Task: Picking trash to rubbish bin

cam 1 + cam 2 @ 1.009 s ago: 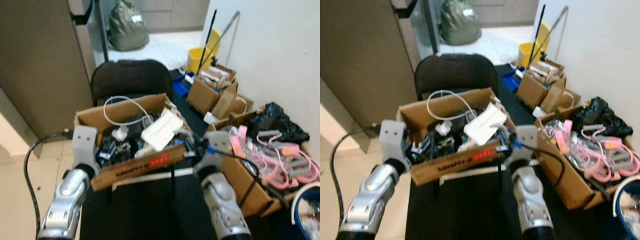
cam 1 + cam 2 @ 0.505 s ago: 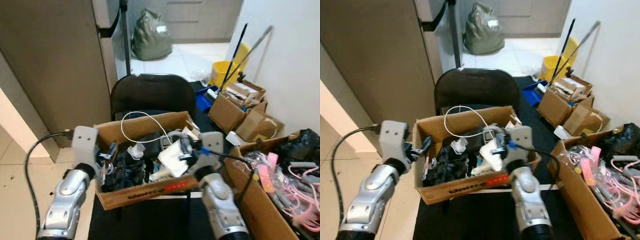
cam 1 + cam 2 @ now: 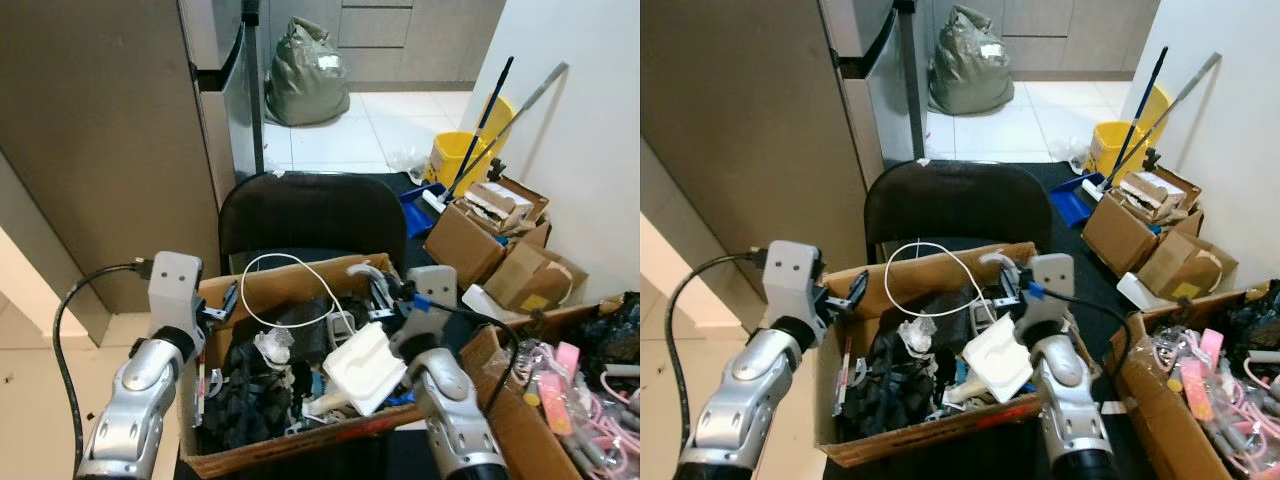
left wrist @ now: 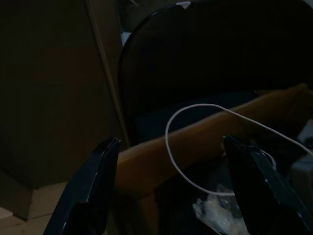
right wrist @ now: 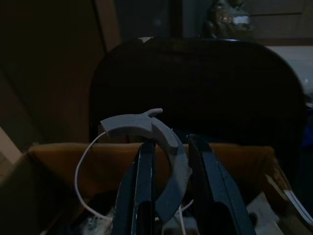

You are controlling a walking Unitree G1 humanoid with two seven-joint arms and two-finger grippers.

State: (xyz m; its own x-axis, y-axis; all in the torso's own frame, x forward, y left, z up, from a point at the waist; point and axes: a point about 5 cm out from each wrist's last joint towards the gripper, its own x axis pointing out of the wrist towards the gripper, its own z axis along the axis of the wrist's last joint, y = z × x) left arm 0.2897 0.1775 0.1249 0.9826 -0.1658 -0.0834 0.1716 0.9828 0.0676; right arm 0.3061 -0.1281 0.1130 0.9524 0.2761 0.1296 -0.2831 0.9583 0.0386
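A cardboard box (image 3: 290,448) full of trash rests on a black chair (image 3: 310,212). Inside it lie a white foam piece (image 3: 362,368), black bags and a looping white cable (image 3: 285,262). My right gripper (image 5: 170,143) hovers over the box's back right corner, shut on a grey curved plastic piece (image 5: 168,161), also visible as the grey piece (image 3: 362,268) from the head. At the box's back left wall my left gripper (image 4: 171,142) stands open, holding nothing, with the cable loop (image 4: 168,132) just beyond its fingers.
A grey-green rubbish bag (image 3: 305,65) sits on the tiled floor beyond the chair. To the right are a yellow mop bucket (image 3: 460,155), small cardboard boxes (image 3: 490,230) and a box with pink items (image 3: 590,400). A tall brown cabinet (image 3: 100,150) stands on the left.
The camera has shifted, so the box now sits lower in view. Both grippers have gone from the box's front edge to its back; the right one now holds the grey curved piece up.
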